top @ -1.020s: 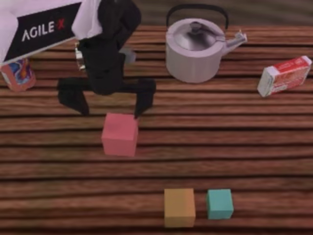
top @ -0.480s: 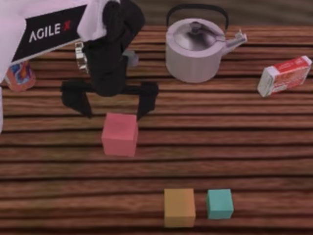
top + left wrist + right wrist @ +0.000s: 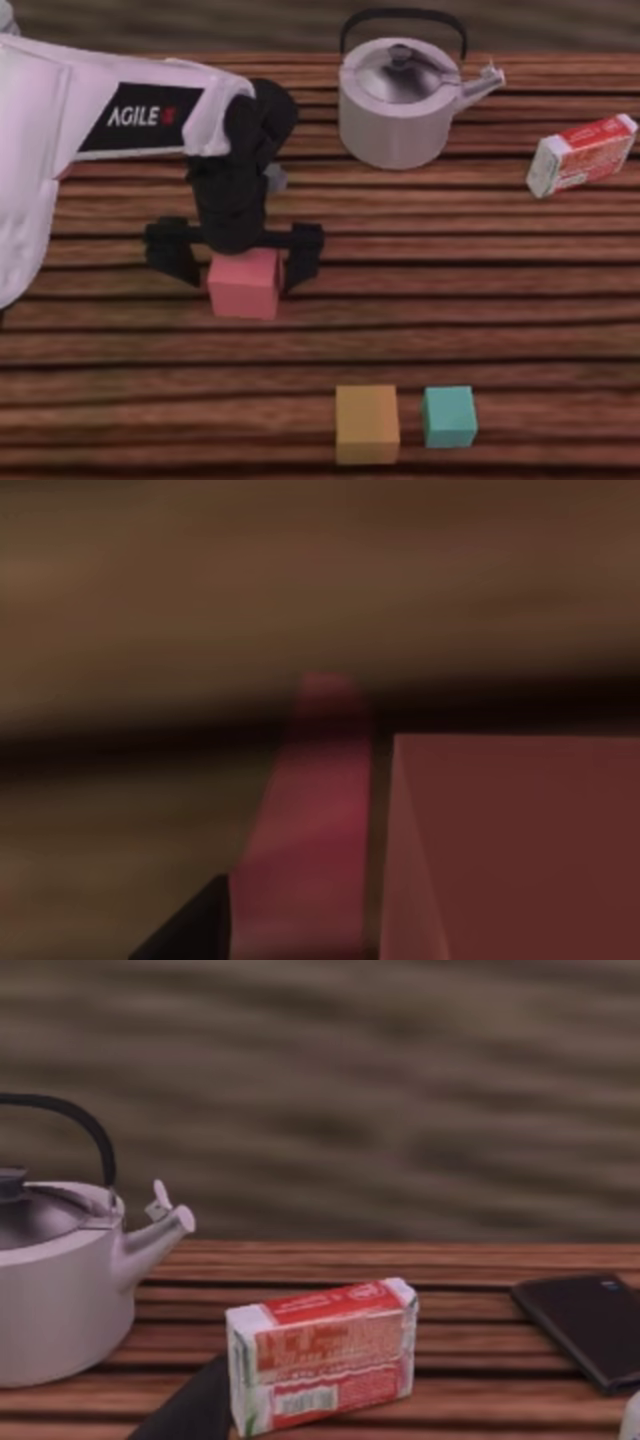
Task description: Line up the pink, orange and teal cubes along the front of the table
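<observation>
The salmon-pink cube [image 3: 243,283] sits left of the table's middle. My left gripper [image 3: 240,256] is lowered over it and open, with one dark finger [image 3: 176,254] on its left and the other [image 3: 303,255] on its right. In the left wrist view the pink cube [image 3: 510,850] fills the near side beside a dark fingertip [image 3: 195,930]. The tan-orange cube [image 3: 367,424] and the smaller teal cube [image 3: 448,416] stand side by side at the front edge, a small gap between them. My right arm is out of the top view; its gripper [image 3: 320,1436] shows one dark finger [image 3: 190,1410].
A pale metal kettle [image 3: 400,95] with a black handle stands at the back centre. A red-and-white oblong box [image 3: 582,153] lies at the back right, close ahead of the right wrist camera [image 3: 320,1365]. A dark flat phone [image 3: 585,1325] lies beyond the box.
My left gripper has come forward and down from behind the pink cube and now straddles it. The cube and the other objects have not moved.
</observation>
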`<action>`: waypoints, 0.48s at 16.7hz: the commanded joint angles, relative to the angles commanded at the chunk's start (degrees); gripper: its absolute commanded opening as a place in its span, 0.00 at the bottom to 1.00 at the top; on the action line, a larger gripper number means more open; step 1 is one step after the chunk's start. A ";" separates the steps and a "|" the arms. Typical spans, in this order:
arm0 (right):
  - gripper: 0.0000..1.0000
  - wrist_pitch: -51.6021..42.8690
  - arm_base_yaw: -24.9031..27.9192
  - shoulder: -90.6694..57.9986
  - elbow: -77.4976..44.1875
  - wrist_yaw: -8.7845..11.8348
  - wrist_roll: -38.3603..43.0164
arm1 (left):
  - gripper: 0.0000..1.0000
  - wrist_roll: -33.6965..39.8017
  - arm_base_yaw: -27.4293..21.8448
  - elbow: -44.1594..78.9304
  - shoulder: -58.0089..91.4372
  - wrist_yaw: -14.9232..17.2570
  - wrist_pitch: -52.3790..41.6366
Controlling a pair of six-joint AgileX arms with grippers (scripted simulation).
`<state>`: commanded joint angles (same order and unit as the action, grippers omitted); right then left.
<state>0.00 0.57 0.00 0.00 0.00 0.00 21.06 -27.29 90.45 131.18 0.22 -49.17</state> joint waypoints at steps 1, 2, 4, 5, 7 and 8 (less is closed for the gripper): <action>1.00 0.00 0.00 0.00 0.00 0.00 0.00 | 1.00 0.00 -0.01 -0.28 0.22 0.00 0.40; 1.00 0.00 0.00 0.00 0.00 0.00 0.00 | 1.00 0.00 -0.01 -0.28 0.22 0.00 0.40; 1.00 0.00 0.00 0.00 0.00 0.00 0.00 | 1.00 0.00 -0.01 -0.28 0.22 0.00 0.40; 1.00 0.00 0.00 0.00 0.00 0.00 0.00 | 0.92 0.00 -0.01 -0.28 0.22 0.00 0.40; 1.00 0.00 0.00 0.00 0.00 0.00 0.00 | 0.77 0.00 -0.01 -0.28 0.22 0.00 0.40; 1.00 0.00 0.00 0.00 0.00 0.00 0.00 | 0.70 0.00 -0.01 -0.28 0.22 0.00 0.40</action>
<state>0.00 0.57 0.00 0.00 0.00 0.00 21.06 -27.30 90.17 131.40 0.23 -48.77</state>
